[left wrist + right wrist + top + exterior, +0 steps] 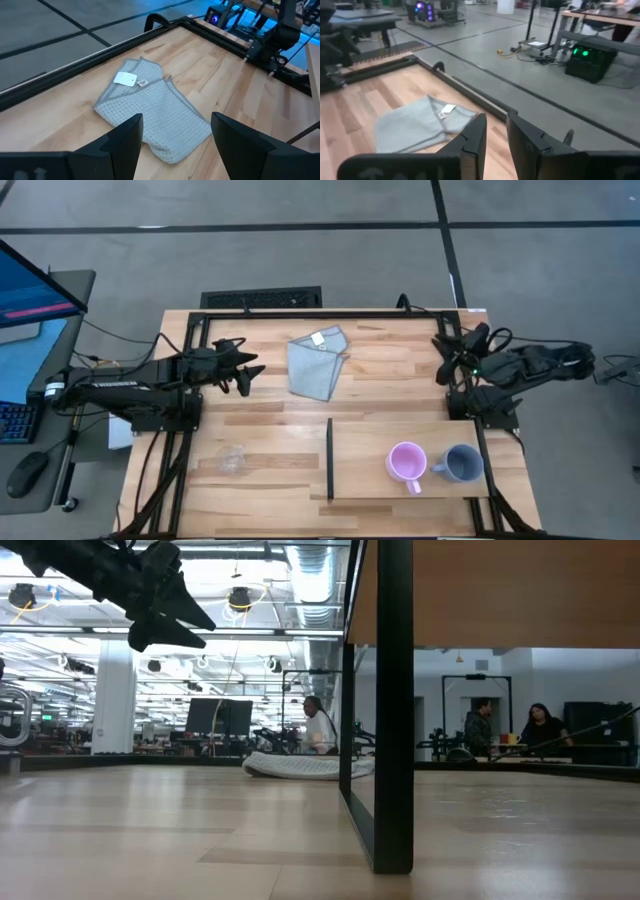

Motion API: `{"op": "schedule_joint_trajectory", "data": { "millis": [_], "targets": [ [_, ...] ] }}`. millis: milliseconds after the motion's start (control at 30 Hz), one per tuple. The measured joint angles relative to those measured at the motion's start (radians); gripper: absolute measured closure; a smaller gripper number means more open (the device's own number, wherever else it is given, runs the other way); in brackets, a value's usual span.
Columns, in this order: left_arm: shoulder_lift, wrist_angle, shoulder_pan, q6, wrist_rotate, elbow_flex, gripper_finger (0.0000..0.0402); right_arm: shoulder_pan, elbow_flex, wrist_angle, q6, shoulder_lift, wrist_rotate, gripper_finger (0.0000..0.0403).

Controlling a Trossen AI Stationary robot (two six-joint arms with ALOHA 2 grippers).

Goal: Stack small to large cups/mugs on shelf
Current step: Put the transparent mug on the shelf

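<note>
Tabletop (pixel 400 370): a light-wood surface in a black frame, carrying everything below.
Shelf (pixel 360 470): a flat light-wood board with a thin black divider (pixel 330 459) along one short end; every place here is given relative to it.
Left arm: well beyond the shelf's divider end; its end effector (pixel 248 372) hangs above the tabletop with fingers wide apart, nothing between them, apparently waiting.
Right arm: just beyond the shelf's other end; its end effector (pixel 492 137) has fingers close together with a narrow gap, holding nothing.
Cloth (pixel 318 362): folded, light blue, beyond the shelf, between the two arms.
Grey-blue mug (pixel 462 463): upright on the shelf, at the end far from the divider.
Pink mug (pixel 406 461): upright just beside it, toward the divider; not yet nested, I judge.
Clear cup (pixel 233 461): off the shelf, past the divider, faint and hard to make out.
Hidden: in the low view, no mug or cup can be made out.
</note>
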Motion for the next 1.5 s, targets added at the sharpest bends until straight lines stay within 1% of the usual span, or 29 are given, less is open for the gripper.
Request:
{"op": "schedule_joint_trajectory", "data": {
  "millis": [133,233,333,433,533,600,667,867,1000,1100,1167,1233,1400,1433,1500],
  "targets": [
    [0.0,0.0,0.0,0.0,0.0,0.0,0.0175,0.0,-0.048,0.012,-0.002,-0.046,-0.03,0.0306],
    [0.0,0.0,0.0,0.001,0.0,0.0,0.0175,-0.001,-0.084,0.07,-0.026,-0.086,-0.041,0.0306],
    [0.0,0.0,0.0,0.0,0.0,0.0,0.0175,-0.013,-0.131,0.18,-0.104,-0.125,-0.05,0.0306],
    [0.0,0.0,0.0,0.0,0.0,0.0,0.0175,-0.047,-0.183,0.315,-0.204,-0.157,-0.096,0.0306],
    [0.0,0.0,0.0,0.01,0.0,0.0,0.0175,-0.099,-0.227,0.415,-0.291,-0.17,-0.156,0.0306],
    [0.0,0.0,0.0,0.011,0.0,0.0,0.0175,-0.144,-0.234,0.448,-0.31,-0.171,-0.178,0.0306],
    [0.0,0.0,0.0,0.011,-0.002,0.0,0.0175,-0.196,-0.235,0.459,-0.321,-0.171,-0.222,0.0306],
    [0.0,0.0,0.0,0.013,-0.006,0.0,0.0175,-0.357,-0.253,0.484,-0.3,-0.144,-0.432,0.0306],
    [0.0,0.0,0.0,0.012,-0.007,0.0,0.0175,-0.45,-0.289,0.525,-0.29,-0.12,-0.532,0.0306],
    [0.0,0.0,0.0,0.011,-0.007,0.0,0.0175,-0.502,-0.293,0.523,-0.278,-0.111,-0.571,0.0306],
    [0.0,0.0,0.0,0.01,-0.007,0.0,0.0175,-0.528,-0.293,0.519,-0.276,-0.108,-0.594,0.0313],
    [0.0,0.0,0.0,0.01,-0.007,0.0,0.0175,-0.546,-0.294,0.517,-0.274,-0.107,-0.601,0.0328],
    [0.0,0.0,0.0,0.01,-0.007,0.0,0.0175,-0.566,-0.294,0.517,-0.26,-0.108,-0.603,0.0388],
    [0.0,0.0,0.0,0.011,-0.007,0.0,0.0175,-0.566,-0.294,0.517,-0.259,-0.108,-0.603,0.0394],
    [0.0,0.0,0.0,0.017,-0.007,0.0,0.0175,-0.564,-0.294,0.517,-0.249,-0.108,-0.604,0.039]
  ]
}}
